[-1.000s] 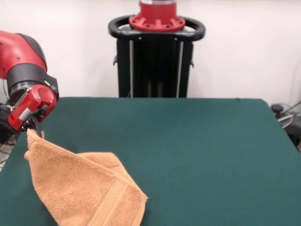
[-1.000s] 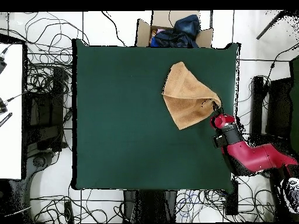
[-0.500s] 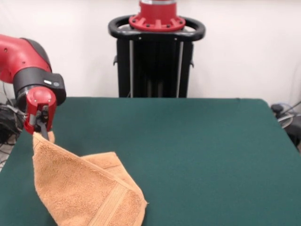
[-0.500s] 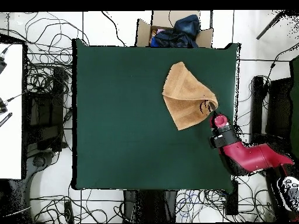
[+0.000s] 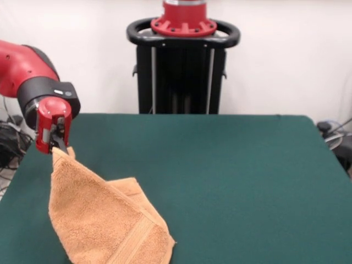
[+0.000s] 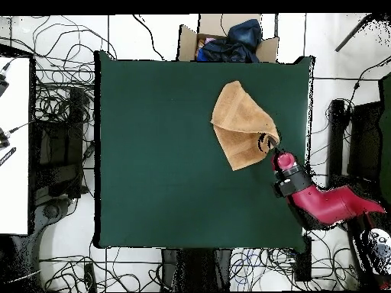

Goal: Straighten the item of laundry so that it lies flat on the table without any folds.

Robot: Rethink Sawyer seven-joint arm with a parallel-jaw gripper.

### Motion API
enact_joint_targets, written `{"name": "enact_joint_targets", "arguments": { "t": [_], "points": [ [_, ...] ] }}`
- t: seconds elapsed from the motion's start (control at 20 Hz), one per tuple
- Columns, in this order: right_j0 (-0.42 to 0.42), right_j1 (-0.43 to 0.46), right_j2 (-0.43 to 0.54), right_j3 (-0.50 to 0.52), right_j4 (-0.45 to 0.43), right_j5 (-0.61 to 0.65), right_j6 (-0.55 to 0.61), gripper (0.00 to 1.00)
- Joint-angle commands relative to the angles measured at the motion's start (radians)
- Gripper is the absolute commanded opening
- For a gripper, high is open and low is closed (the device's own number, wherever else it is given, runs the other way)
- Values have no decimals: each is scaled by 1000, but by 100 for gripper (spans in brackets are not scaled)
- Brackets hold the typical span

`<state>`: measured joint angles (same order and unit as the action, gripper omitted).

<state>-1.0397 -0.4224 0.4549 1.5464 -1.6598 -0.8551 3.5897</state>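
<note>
Peach-tan terry is what your gripper (image 5: pixel 59 147) holds: the fingers are closed on one corner of the towel (image 5: pixel 104 220), and this corner is lifted above the table (image 5: pixel 231 176) while the rest of the cloth hangs down from it as a slope. You can see in the front view that the towel makes a kind of tent, with a second layer showing behind the raised sheet and a woven border band running along the low edge near the bottom of the picture. In my judgement the corner is held high so that the folded layer can peel away from the layer under it; a pull outward from this grip could open the cloth, but the fold is not open yet.

In the overhead view the towel (image 6: pixel 243 126) lies in the part of the table (image 6: pixel 153 152) near one long side, close to the edge where the arm reaches in, and the gripper (image 6: pixel 272 147) sits over the cloth's outer corner. You have much free green felt on the other side, so there is room to spread it.

Around the table the floor is full of cables (image 6: pixel 61 114), and a cardboard box (image 6: pixel 229 38) with dark items stands just beyond the far edge.
</note>
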Motion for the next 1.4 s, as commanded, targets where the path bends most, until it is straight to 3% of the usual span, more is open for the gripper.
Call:
{"name": "enact_joint_targets", "arguments": {
  "t": [0.05, 0.3, 0.6, 1.4],
  "points": [
    [59, -51, -23, -114, -170, -81, 474, 0],
    [66, -50, -36, -185, -247, -137, 571, 0],
    [71, -36, -49, -216, -262, -164, 582, 0],
    [103, -10, -89, -235, -298, -204, 480, 0]
  ]
}}
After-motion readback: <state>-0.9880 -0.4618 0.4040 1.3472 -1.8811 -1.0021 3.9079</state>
